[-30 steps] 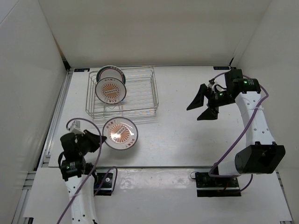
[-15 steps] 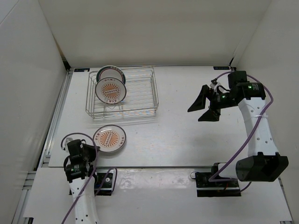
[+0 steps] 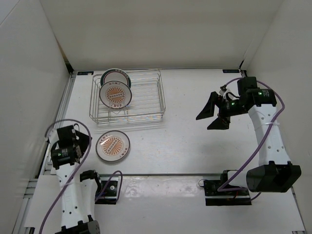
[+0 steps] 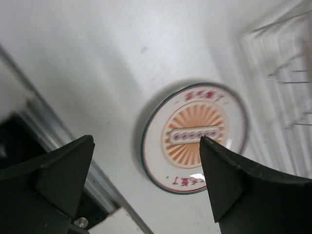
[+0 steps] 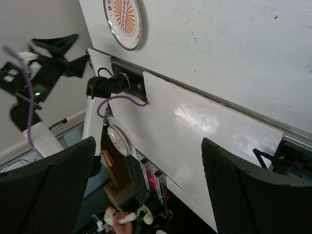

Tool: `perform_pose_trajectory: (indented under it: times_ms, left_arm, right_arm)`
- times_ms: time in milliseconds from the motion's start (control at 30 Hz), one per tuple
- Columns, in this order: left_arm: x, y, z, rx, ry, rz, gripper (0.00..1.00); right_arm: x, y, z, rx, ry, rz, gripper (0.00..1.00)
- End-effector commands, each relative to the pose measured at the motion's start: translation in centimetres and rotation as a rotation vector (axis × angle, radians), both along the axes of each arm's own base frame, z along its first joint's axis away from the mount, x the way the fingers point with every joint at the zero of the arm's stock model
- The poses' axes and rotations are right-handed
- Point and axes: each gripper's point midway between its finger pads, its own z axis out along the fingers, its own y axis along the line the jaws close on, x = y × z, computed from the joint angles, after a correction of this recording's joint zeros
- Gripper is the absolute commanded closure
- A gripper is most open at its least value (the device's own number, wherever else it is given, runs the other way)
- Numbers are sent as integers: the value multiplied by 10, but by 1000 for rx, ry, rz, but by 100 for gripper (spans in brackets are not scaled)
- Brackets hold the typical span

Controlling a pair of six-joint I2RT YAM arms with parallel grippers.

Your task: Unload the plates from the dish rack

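A sunburst plate (image 3: 113,145) lies flat on the table in front of the dish rack (image 3: 147,104). It also shows in the left wrist view as the plate (image 4: 195,136) and at the top of the right wrist view as the plate (image 5: 123,22). My left gripper (image 3: 78,140) hangs open to the left of and above that plate, nothing between its fingers (image 4: 58,175). Two plates stand upright in the rack's left end: a sunburst one (image 3: 115,94) and a teal-rimmed one (image 3: 115,75) behind it. My right gripper (image 3: 214,113) hovers open and empty at the right.
The rack (image 4: 287,73) appears blurred at the right of the left wrist view. A metal rail (image 3: 53,141) runs along the table's left edge beside the left arm. White walls enclose the table on three sides.
The left gripper opened and let go of the sunburst plate, which now lies flat on the table. The left arm drew back to the left. The right arm barely moved.
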Motion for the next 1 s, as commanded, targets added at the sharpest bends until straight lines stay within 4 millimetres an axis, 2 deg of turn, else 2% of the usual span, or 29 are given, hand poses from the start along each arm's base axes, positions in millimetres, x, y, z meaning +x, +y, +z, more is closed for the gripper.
perform_pose_trajectory:
  times_ms: [0, 33, 67, 100, 133, 167, 200, 233, 300, 367, 433, 500, 533, 567, 633, 700, 833, 967]
  left_arm:
    - [10, 27, 57, 224, -19, -149, 0]
    - [28, 30, 70, 257, -70, -193, 0]
    - [76, 37, 105, 398, -258, -329, 0]
    - [97, 22, 111, 384, -342, -449, 0]
    - [132, 1, 123, 356, -468, -607, 0]
    - [144, -8, 127, 395, -497, -748, 0]
    - [160, -29, 149, 367, -615, -870, 0]
    - [181, -46, 142, 239, -616, -983, 0]
    - [202, -61, 153, 142, -653, -1108, 4]
    - [222, -57, 159, 128, -645, -1134, 8]
    - [247, -48, 159, 188, -687, -1131, 10]
    - [264, -37, 157, 238, -691, -1108, 10]
    - [275, -35, 144, 223, -666, -1121, 11]
    - [280, -34, 150, 226, -680, -1133, 12]
    - [289, -36, 138, 199, -650, -1177, 14]
    - [292, -38, 129, 226, -615, -1211, 14]
    - [307, -36, 126, 339, -635, -1256, 14]
    - [318, -49, 117, 435, -622, -1359, 10]
  right_arm:
    - [-26, -2, 0, -13, 122, 3, 10]
    - [-26, -2, 0, -13, 122, 5, 10]
    - [-24, -2, 0, -11, 125, 4, 10]
    - [-23, -1, -1, -9, 131, 5, 10]
    - [-23, -1, 0, -6, 134, 7, 10]
    - [-21, 0, 0, -4, 138, 5, 10]
    - [-19, 0, 1, -3, 135, 8, 10]
    - [-19, 0, 1, -5, 136, 10, 10]
    - [-17, -2, 1, -18, 132, 6, 10]
    - [-16, -4, 0, -40, 126, 7, 10]
    - [-14, -7, 3, -58, 105, 9, 10]
    - [-10, -10, 7, -80, 79, 6, 10]
    - [-9, -10, 9, -84, 68, 6, 10]
    - [-8, -11, 8, -94, 72, 4, 10]
    - [-4, -13, 11, -106, 54, 4, 10]
    - [-1, -14, 10, -115, 52, 2, 10]
    - [4, -18, 12, -140, 42, -8, 10]
    - [7, -17, 12, -142, 46, -6, 10]
